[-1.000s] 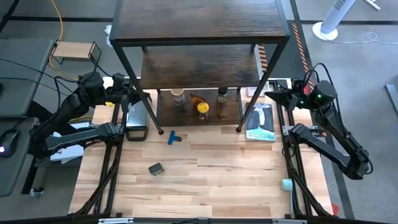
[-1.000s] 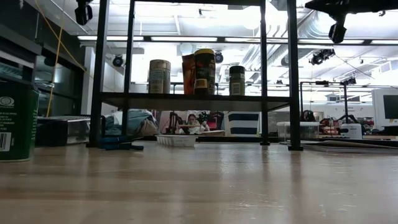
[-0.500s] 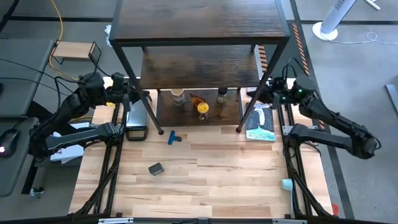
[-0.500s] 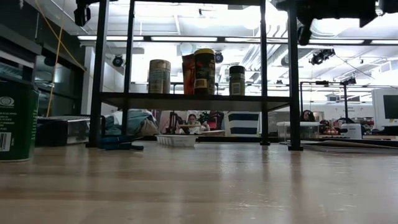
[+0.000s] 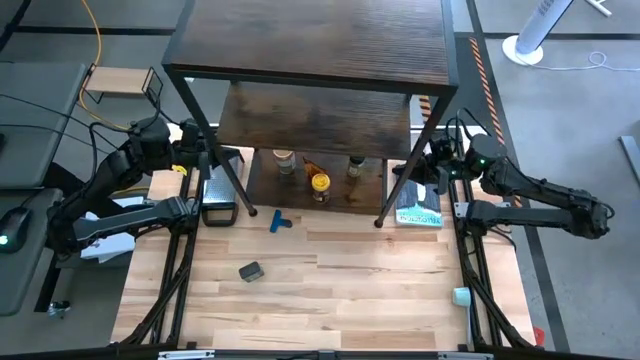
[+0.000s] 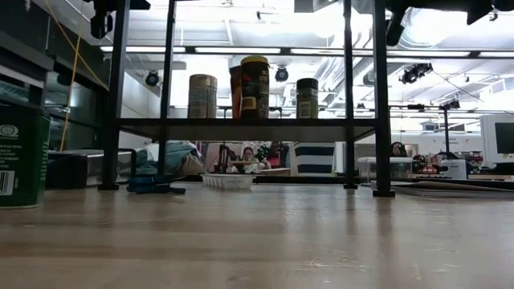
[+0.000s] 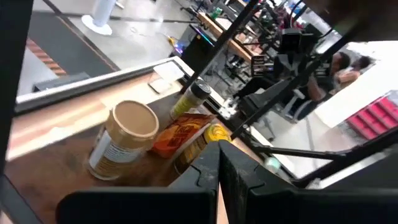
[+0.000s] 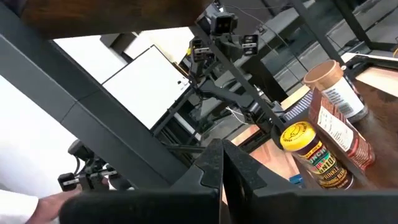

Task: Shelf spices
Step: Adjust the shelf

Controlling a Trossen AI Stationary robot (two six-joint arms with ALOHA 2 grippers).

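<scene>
1. The shelf (image 5: 310,40) stands at 12 o'clock on the counter (image 5: 330,290). Its lowest board carries the tan-lidded jar (image 5: 285,159), reddish-brown packet (image 5: 312,166), yellow-lidded jar (image 5: 320,186) and black-lidded jar (image 5: 355,165), grouped centrally, probably for stability.
2. The small dark grey box (image 5: 250,271) lies unshelved at 7 o'clock, well apart.
3. The left end effector (image 5: 200,145), fingers fully closed, sits against the shelf's 9 o'clock post.
4. The right end effector (image 5: 430,160), likewise closed and empty, sits at the 3 o'clock post, apparently bracing the frame.
</scene>
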